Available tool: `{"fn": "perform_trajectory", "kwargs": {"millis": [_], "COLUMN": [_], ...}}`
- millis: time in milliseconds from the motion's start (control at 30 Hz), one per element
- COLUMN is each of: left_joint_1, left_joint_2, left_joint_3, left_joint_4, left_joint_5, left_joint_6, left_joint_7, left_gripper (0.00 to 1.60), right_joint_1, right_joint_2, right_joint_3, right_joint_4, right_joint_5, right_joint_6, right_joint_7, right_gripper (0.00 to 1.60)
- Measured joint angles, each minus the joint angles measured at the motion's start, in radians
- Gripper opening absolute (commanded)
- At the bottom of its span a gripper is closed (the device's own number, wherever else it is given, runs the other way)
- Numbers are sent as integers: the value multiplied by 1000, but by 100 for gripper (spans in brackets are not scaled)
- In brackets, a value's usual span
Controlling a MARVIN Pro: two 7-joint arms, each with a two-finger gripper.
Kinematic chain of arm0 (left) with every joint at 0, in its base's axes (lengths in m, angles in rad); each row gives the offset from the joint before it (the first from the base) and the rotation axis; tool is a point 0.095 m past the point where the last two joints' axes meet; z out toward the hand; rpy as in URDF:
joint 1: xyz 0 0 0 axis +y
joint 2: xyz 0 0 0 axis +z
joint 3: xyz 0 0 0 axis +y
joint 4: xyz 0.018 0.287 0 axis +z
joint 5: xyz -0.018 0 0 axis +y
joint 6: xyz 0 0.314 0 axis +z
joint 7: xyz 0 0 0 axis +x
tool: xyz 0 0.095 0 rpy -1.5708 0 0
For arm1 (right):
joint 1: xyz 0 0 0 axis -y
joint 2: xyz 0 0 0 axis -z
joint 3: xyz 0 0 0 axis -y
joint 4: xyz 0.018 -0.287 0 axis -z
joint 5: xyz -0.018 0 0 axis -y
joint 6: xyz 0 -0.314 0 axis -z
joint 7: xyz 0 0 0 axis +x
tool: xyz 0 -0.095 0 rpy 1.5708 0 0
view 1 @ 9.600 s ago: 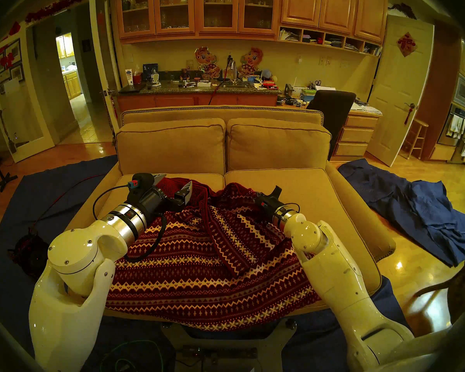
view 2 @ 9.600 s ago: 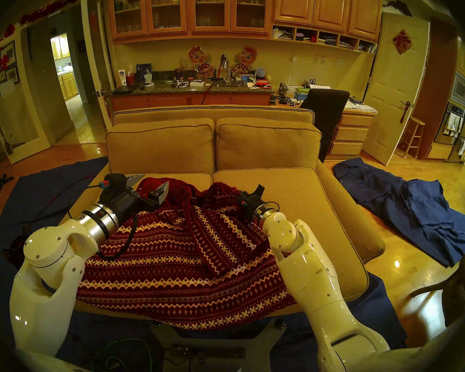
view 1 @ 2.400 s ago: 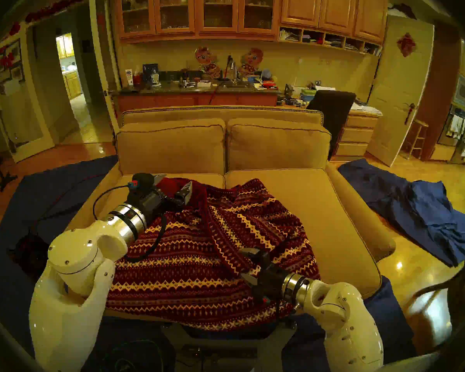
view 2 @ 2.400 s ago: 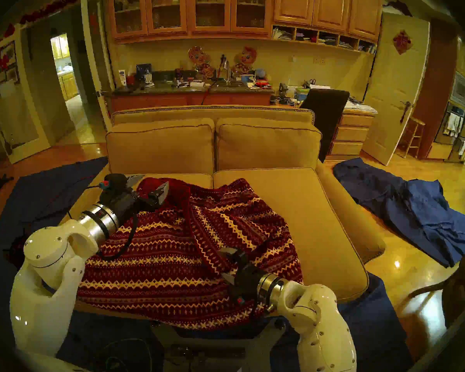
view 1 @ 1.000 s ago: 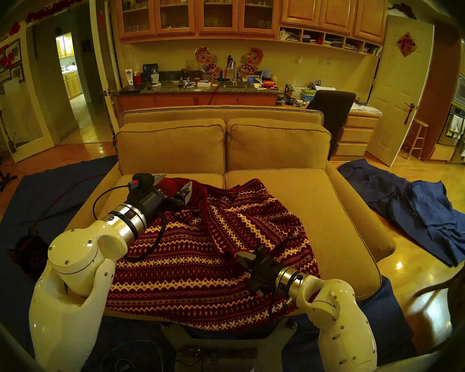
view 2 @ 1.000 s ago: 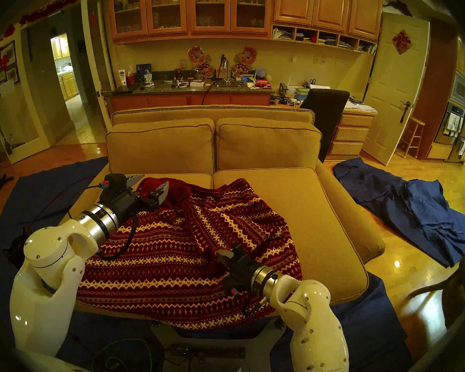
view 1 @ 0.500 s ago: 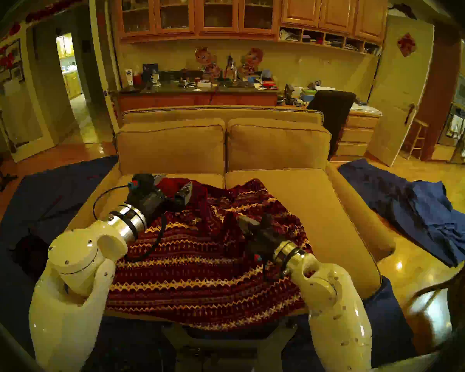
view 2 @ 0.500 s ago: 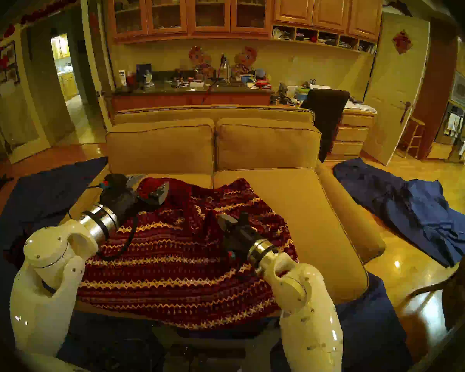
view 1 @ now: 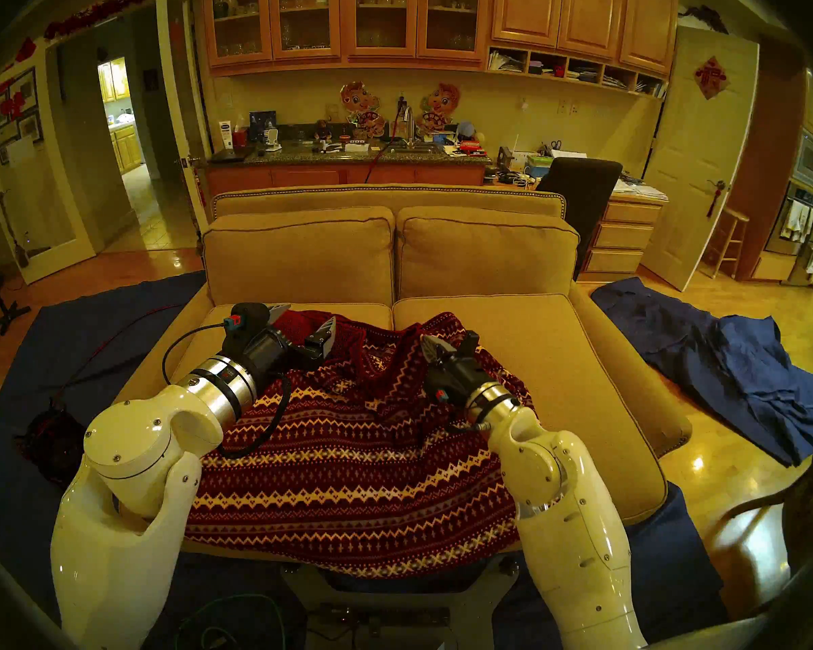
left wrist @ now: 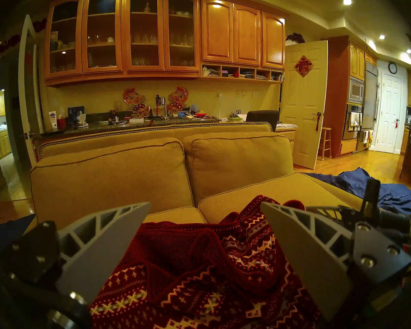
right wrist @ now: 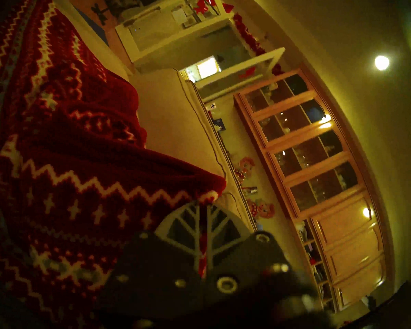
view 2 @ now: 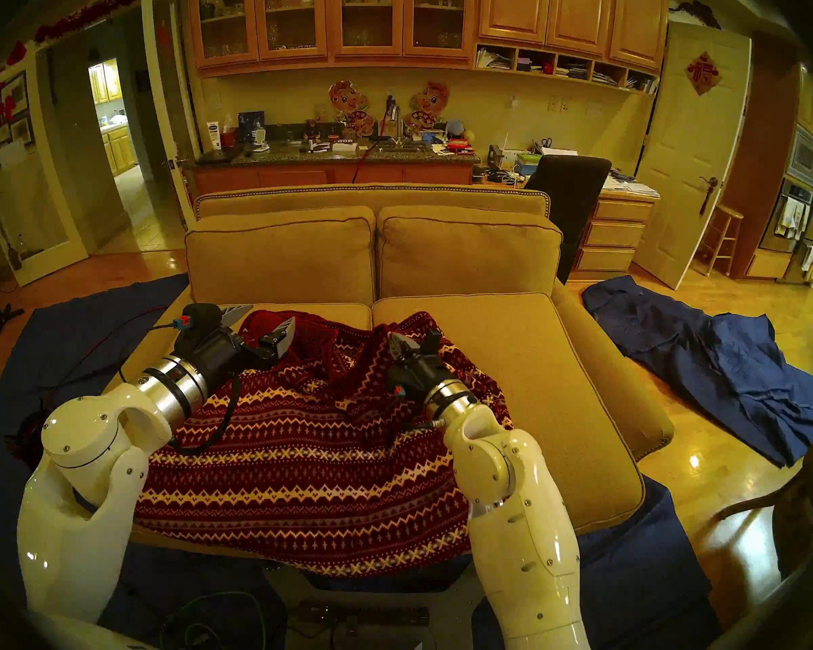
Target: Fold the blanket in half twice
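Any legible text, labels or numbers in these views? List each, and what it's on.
"福", gold on the red diamond sign hung on the open door.
White tube on the counter: blue label, too small to read.
Wall clock: numerals too small to read.
Blanket: woven pattern only, no lettering.

blanket (view 1: 348, 475) | dark red, cream-grey patterned bands | rumpled on sofa seat, near edge overhanging front

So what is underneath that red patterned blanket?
The blanket lies on the tan sofa, across its left seat cushion and part of the right, its near edge hanging over the front. The cushion tops below it are covered, so anything lying between cannot be seen.
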Motion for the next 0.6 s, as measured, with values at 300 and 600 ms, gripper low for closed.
{"fn": "perform_trajectory", "kwargs": {"millis": [300, 600], "left_joint_1": [0, 0], "left_joint_2": [0, 0], "left_joint_3": [0, 0], "left_joint_4": [0, 1], "left_joint_5": [0, 0], "left_joint_6": [0, 0], "left_joint_7": [0, 0], "left_gripper": [160, 160], "right_joint_1": [89, 181], "right_joint_2": [-10, -22], "right_joint_3": [37, 81], "right_joint_4": [63, 151], "right_joint_5": [37, 82], "right_joint_6": [137, 260], "right_joint_7": [50, 106], "right_gripper": [0, 0]}}
